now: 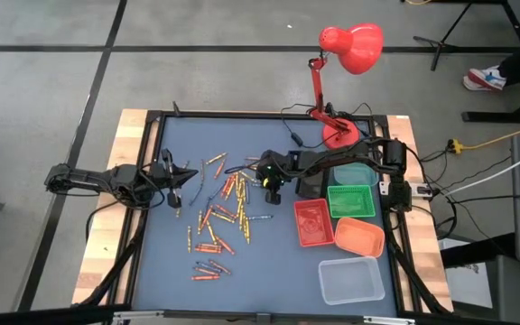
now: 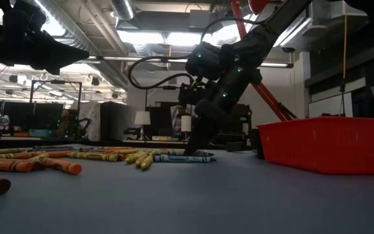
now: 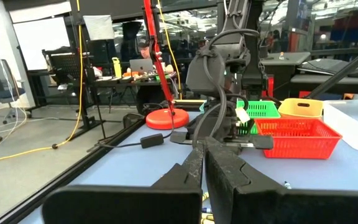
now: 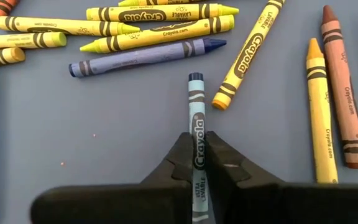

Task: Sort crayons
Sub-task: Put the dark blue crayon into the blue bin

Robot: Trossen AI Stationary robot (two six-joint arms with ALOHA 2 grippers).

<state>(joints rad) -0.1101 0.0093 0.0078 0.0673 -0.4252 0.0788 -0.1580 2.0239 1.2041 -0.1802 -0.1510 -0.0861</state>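
The right tool [image 4: 198,163] is down on the desk [image 1: 269,271] and its 2 fingers are closed on a light blue crayon [image 4: 196,118], which lies between them and still rests on the desk surface. The long axis of this crayon runs straight ahead from the tool, in line with the fingers, with its dark tip pointing away from the wrist. Just beyond that tip, a dark blue crayon [image 4: 143,56] lies crosswise, near but not touching. Further ahead are several yellow crayons [image 4: 160,11], also crosswise, and to one side of the tool 1 yellow crayon [image 4: 321,112] and 1 brown crayon [image 4: 342,87] lie almost parallel to the held one. In my judgement the next move is a straight lift, and the neighbours are far enough apart not to be disturbed. The right arm is clearly the nearer one to the trays: from above I count 6, namely red tray [image 1: 312,222], green tray [image 1: 350,200], orange tray [image 1: 360,236], clear tray, teal tray and black tray. The scattered crayons number in the dozens, too many to count exactly. The left tool [image 1: 176,190] waits closed and empty at the far side of the pile.
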